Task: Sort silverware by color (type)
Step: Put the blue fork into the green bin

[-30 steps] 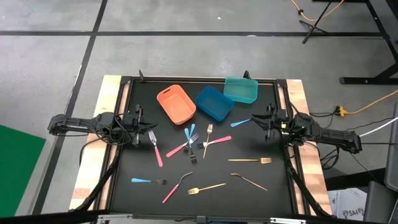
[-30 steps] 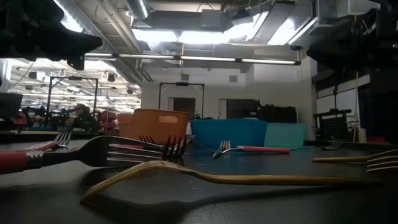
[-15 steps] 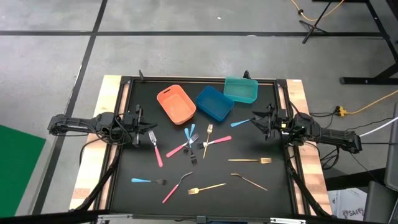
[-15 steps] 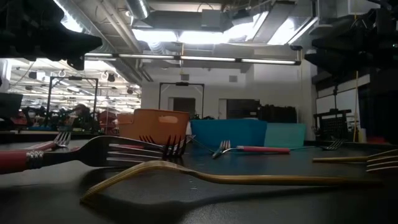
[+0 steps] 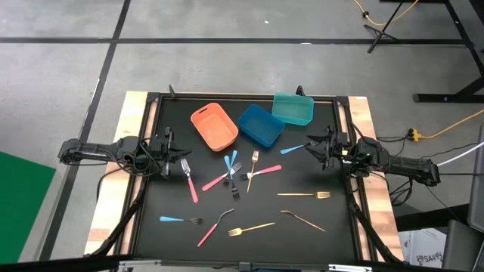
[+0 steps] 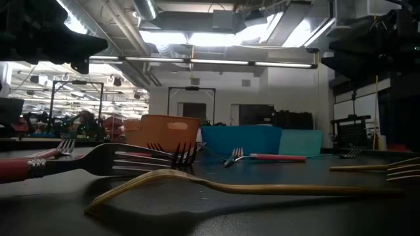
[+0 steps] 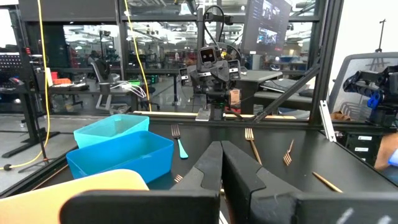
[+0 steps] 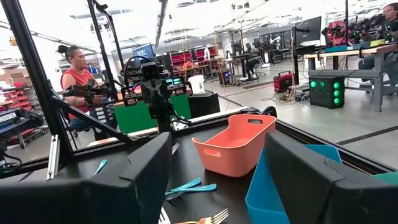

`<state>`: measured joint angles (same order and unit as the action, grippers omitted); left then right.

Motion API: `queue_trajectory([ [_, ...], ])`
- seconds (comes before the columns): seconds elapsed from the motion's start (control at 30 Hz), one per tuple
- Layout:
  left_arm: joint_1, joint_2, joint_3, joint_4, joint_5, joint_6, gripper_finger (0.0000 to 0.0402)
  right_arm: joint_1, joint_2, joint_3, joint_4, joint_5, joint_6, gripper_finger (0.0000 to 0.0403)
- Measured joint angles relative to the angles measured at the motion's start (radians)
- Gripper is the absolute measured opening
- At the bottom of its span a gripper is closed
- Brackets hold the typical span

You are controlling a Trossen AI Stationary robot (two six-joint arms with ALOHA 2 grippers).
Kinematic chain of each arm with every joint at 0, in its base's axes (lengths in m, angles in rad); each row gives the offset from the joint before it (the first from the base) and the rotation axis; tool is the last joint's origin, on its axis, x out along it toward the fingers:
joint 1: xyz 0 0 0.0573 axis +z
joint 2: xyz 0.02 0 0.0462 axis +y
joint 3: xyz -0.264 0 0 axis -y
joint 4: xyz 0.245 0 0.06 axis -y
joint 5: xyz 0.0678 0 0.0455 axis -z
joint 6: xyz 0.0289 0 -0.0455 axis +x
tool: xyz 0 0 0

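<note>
The silverware lies scattered on the black table: pink-handled pieces, light-blue-handled pieces and gold ones. One light-blue piece lies flat just in front of my right gripper, which is open with nothing between its fingers. My left gripper waits shut at the table's left edge, holding nothing; its fingers meet in the left wrist view.
Three bins stand side by side at the far middle of the table: orange, blue and teal. A raised frame edges the table. A person shows in the room beyond the table.
My right gripper has opened wider where it stands at the table's right edge. No piece of silverware has moved.
</note>
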<state>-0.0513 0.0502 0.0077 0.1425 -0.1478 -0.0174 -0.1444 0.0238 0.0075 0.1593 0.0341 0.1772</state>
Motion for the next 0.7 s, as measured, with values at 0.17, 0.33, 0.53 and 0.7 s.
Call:
queue_trajectory([
  [0.17,0.0,0.0,0.0,0.0,0.0,0.0,0.0,0.0,0.002,0.025,-0.042,0.0,-0.014,0.0249],
  [0.33,0.0,0.0,0.0,0.0,0.0,0.0,0.0,0.0,0.053,0.139,-0.176,0.031,-0.075,0.0248],
  [0.53,0.0,0.0,0.0,0.0,0.0,0.0,0.0,0.0,0.2,0.325,-0.385,0.095,-0.115,0.0248],
  [0.7,0.0,0.0,0.0,0.0,0.0,0.0,0.0,0.0,0.394,0.491,-0.517,0.131,-0.138,0.0248],
])
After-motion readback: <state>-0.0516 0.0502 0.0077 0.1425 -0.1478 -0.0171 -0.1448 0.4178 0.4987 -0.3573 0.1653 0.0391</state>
